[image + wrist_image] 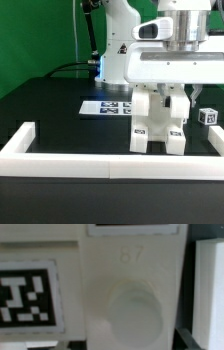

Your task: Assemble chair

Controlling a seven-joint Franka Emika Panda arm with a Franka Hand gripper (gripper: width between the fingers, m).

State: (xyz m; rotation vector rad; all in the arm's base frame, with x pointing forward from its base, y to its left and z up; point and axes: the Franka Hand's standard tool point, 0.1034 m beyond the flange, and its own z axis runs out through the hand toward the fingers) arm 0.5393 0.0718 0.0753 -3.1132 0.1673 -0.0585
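The chair assembly [160, 122], white blocky parts with black-and-white tags, stands upright on the black table just behind the white barrier wall. My gripper [171, 97] comes straight down onto its top, with a finger on each side of an upright white piece. In the wrist view that piece [130, 291] fills the frame, embossed with "87", and a tag [22, 291] sits on the part beside it. The jaws look closed against the piece. A separate small white chair part [208, 117] with a tag lies on the table toward the exterior view's right.
The long low white barrier wall [100, 162] runs across the front and turns back at the exterior view's left [22, 138]. The marker board [105, 105] lies flat behind the chair. The robot base [118, 50] stands at the back, with cables on the left.
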